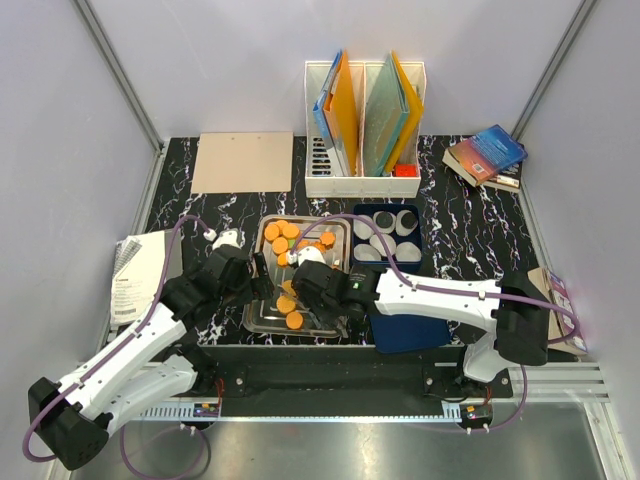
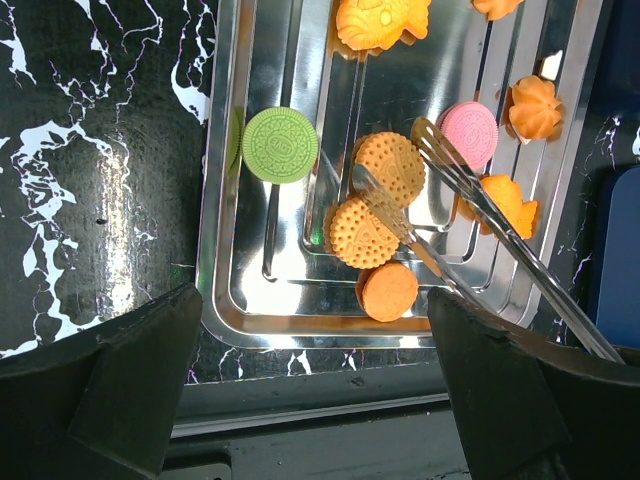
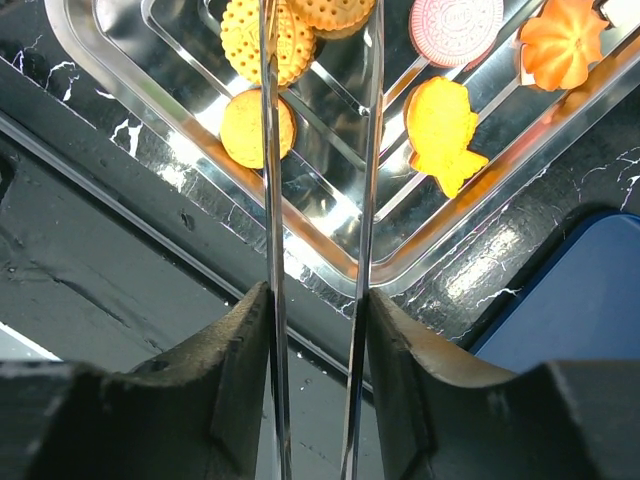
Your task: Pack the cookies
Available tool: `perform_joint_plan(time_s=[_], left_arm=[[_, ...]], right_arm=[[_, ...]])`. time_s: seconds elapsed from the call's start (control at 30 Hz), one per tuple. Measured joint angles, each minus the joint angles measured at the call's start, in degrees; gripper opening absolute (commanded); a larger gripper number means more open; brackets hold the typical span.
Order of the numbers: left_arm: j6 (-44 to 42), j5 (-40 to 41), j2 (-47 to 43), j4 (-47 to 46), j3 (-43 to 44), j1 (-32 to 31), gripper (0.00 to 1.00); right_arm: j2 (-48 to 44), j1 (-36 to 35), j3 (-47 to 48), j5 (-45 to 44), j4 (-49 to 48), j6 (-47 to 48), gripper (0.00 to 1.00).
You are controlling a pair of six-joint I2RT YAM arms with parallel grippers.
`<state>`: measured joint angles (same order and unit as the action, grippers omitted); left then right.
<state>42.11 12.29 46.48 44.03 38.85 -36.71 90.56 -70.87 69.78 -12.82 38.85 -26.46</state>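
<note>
Green cookie (image 2: 280, 144) appears clearly only in the left wrist view — left pincer (image 2: 315, 300) apart, right pincer (image 3: 318, 300) clamped on tongs (image 3: 268, 150).

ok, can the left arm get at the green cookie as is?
Probably yes: left gripper hangs open at the left rim of the tray, green cookie lies flat and alone just ahead, tongs are off to one side.

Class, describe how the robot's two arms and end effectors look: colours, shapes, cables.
Left arm and right arm: white shells, black joints. Left end effector and right end effector: broad black wedge fingers. A purple cable loops along each arm.
</note>
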Motion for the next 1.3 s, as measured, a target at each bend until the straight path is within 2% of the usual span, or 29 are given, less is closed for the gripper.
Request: perform_joint_plan(time_s=[0.27,0.5,0.7,0.83,0.97,1.3], left_arm=[[0.0,0.0,0.0,0.0,0.0,-0.1,0.99],[0.0,0.0,0.0,0.0,0.0,-0.1,0.99],[0.0,0.0,0.0,0.0,0.0,-0.1,0.99],[0.0,0.0,0.3,0.0,0.0,-0.1,0.99],[0.0,0.0,1.0,0.0,0.0,-0.2,0.99],[0.0,0.0,1.5,0.0,0.0,-0.3,0.99]], right_arm=[[-1.0,0.0,0.8,-3.2,1.9,0.0,0.42],[-9.3,1.6,4.0,-9.8,7.3,1.0,0.41],[-17.0,10.6,4.0,-13.1,9.1,3.0,0.39],[-18.8,18.1,2.3,-13.9,9.5,4.7,0.38],[-18.2,23.9,0.2,-14.0,9.4,6.8,0.38],[-12.3,29.1,-1.4,-10.7,4.8,9.9,0.38]])
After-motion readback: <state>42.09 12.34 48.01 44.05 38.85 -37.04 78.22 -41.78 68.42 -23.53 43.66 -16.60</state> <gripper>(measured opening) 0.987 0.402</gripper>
